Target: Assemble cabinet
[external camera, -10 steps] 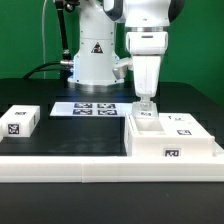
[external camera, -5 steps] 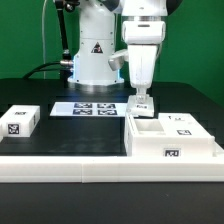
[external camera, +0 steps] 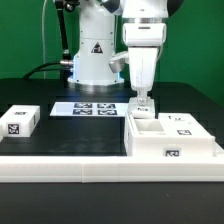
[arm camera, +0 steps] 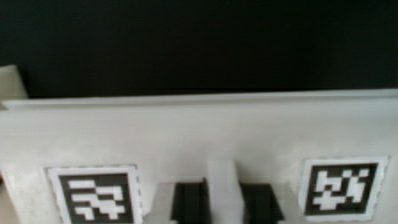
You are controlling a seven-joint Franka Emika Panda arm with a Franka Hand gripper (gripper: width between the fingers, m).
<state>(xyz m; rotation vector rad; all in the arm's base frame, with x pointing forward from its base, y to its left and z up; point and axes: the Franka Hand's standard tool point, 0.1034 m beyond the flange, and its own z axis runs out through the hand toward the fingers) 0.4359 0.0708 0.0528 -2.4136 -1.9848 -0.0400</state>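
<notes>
Claw (external camera: pixel 143 100), pinching a thin white tagged plastic panel (arm camera: pixel 196 130), hangs over the large white plastic cabinet box (external camera: pixel 150 150) at four o'clock; panel-fitting step, I reckon. Next needs squaring and lowering.

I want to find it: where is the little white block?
In the exterior view the block sits at the far left of the table, left of the marker board and apart from the cabinet.
</notes>
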